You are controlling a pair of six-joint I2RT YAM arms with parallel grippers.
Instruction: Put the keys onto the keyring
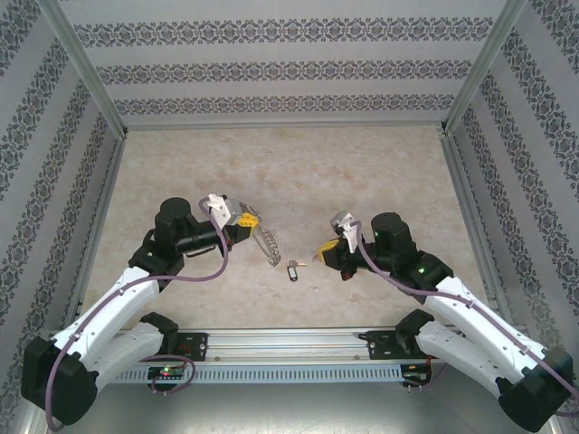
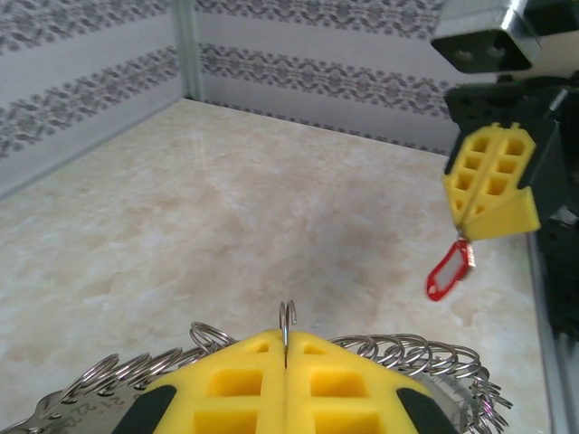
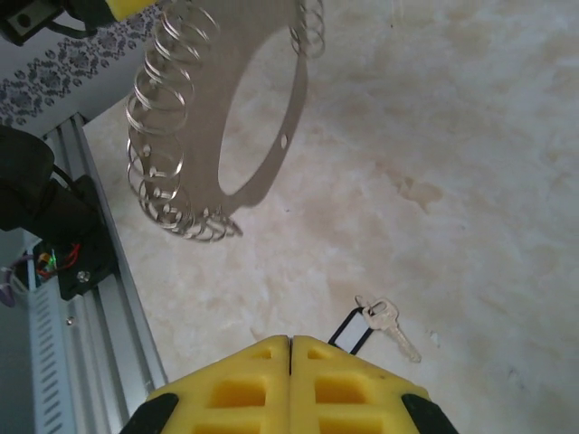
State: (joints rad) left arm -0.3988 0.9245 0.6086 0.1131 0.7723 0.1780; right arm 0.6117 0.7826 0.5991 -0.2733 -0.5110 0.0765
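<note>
The keyring (image 3: pixel 181 136), a flat silvery loop strung with many small rings, hangs tilted above the table from my left gripper (image 2: pixel 287 336), which is shut on one of its small rings (image 2: pixel 288 318). In the top view the left gripper (image 1: pixel 246 220) holds the keyring (image 1: pixel 268 244) left of centre. My right gripper (image 2: pixel 466 226) is shut on the red-tagged key; its red tag (image 2: pixel 450 271) dangles below the fingertips. The dark-tagged key (image 3: pixel 375 321) lies flat on the table (image 1: pixel 291 268), between the two grippers and just beyond the right gripper (image 3: pixel 290 340).
A metal rail (image 1: pixel 289 342) runs along the table's near edge by the arm bases. Patterned walls (image 1: pixel 289 68) close in the back and both sides. Bare marble-look tabletop (image 1: pixel 289 172) lies beyond the grippers.
</note>
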